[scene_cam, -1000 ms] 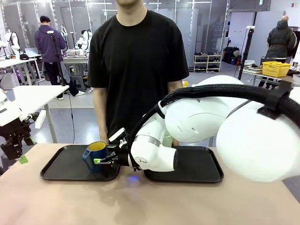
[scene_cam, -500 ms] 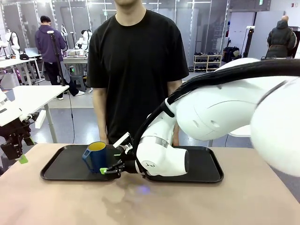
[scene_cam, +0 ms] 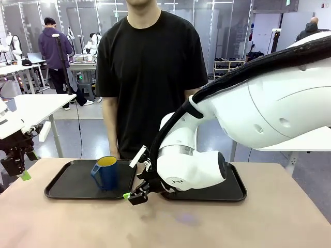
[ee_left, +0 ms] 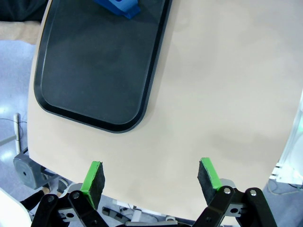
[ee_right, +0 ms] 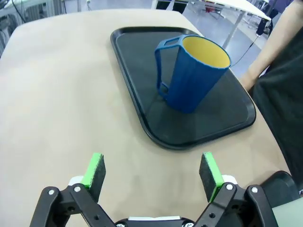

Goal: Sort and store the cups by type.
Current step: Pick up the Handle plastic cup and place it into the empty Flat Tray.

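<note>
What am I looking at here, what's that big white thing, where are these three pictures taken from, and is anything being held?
The big white thing is a robot arm; there are two at a table, with a person standing across it. The front view looks over the table from the robot's side. The other two come from cameras on each wrist, looking along the green-padded fingers. The right gripper is open and empty, just short of the left black tray, which carries a blue mug with a yellow inside. The left gripper is open too, hanging at the table's edge and holding nothing. A second black tray sits partly behind the right arm.
</note>
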Motion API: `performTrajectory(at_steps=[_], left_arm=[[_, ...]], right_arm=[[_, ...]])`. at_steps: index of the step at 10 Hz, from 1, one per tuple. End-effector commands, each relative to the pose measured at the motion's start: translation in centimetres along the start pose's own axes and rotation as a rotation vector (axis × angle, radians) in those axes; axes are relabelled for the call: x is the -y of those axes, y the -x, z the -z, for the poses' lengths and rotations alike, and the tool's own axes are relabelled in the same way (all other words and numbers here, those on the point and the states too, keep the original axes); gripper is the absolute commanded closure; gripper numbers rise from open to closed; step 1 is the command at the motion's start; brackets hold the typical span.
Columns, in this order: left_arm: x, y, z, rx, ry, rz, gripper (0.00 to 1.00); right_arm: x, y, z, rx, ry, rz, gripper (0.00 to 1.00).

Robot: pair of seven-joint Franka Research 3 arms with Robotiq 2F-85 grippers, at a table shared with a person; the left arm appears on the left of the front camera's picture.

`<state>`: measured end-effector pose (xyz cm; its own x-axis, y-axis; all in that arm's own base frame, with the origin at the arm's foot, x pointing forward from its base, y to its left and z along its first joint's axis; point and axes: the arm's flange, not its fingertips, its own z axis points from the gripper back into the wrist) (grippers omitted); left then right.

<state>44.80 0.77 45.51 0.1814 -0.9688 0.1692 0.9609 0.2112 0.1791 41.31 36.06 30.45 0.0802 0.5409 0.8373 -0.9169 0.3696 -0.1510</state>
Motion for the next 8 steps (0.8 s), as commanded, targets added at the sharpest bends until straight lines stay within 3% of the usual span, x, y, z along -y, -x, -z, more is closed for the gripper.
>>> performTrajectory(at_steps=[1, 8], left_arm=[[0.05, 0.07, 0.06, -0.007, -0.021, -0.002, 0.00], [0.05, 0.07, 0.06, -0.007, -0.021, -0.002, 0.00]], right_arm=[[0.17, 0.28, 0.64, 0.025, -0.006, 0.020, 0.00], [0.17, 0.28, 0.64, 0.025, -0.006, 0.020, 0.00]])
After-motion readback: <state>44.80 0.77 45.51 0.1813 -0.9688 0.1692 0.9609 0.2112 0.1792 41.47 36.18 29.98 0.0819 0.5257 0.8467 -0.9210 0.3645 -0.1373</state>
